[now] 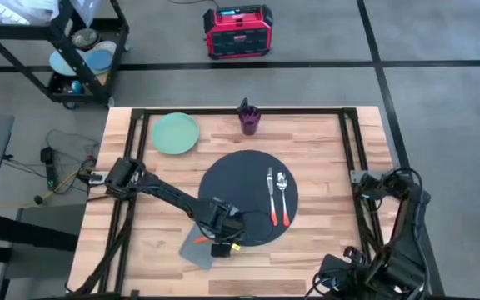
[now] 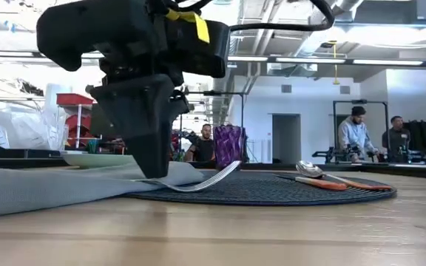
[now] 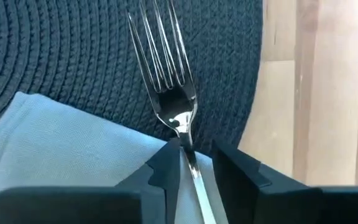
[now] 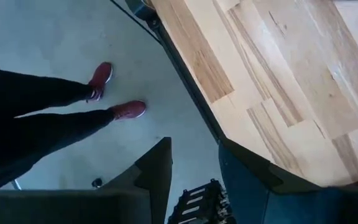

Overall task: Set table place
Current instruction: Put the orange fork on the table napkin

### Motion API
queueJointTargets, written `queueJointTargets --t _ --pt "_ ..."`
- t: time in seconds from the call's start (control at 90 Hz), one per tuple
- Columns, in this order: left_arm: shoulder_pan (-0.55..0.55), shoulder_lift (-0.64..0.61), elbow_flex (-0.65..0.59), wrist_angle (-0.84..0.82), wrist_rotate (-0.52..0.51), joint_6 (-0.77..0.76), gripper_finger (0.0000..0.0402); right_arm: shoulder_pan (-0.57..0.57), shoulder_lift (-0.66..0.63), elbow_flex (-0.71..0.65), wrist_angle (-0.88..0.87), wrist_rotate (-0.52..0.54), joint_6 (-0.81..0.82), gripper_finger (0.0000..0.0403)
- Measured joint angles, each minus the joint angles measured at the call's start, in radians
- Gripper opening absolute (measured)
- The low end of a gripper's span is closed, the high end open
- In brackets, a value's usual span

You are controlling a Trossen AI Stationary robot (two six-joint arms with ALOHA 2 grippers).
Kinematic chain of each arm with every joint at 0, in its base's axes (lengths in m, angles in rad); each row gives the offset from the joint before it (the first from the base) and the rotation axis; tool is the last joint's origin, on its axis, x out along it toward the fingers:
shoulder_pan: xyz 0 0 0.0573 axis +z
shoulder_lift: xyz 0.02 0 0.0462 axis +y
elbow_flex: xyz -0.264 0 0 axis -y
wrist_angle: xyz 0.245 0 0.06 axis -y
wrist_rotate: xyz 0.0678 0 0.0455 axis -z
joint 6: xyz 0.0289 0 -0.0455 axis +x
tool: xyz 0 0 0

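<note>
Left gripper (image 3: 194, 168) straddles a fork (image 3: 166, 81) at the place mat's (image 1: 244, 196) seven o'clock edge, over the napkin (image 3: 61, 149). Right gripper (image 4: 194, 165) parted, off-table. No legible writing.

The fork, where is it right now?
The fork lies at the near-left rim of the round mat, its handle across the grey napkin, the left gripper open astride that handle.

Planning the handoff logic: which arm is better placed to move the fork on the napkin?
Left. Its pincer is already down astride the fork handle on the napkin at the mat's edge. The right pincer waits over the table's right edge, far away.
</note>
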Motion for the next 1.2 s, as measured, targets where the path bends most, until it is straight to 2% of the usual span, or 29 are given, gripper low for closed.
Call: queueJointTargets --t 0.189,0.456,1.0,1.2 --pt "0.0 0.0 0.0 0.005 0.002 0.014 0.0007 0.0 0.0 0.0 -0.003 0.0 0.0 0.0118" --pt "0.0 0.01 0.0 0.022 0.012 0.02 0.0002 0.0 0.0 0.0 -0.003 0.0 0.0 0.0118" --pt "0.0 0.01 0.0 0.011 0.017 0.021 0.0072 0.0 0.0 0.0 -0.002 0.0 0.0 0.0118" --pt "0.009 -0.006 0.011 -0.092 0.01 -0.023 0.0082 0.0 0.0 0.0 -0.003 0.0 0.0 0.0118"
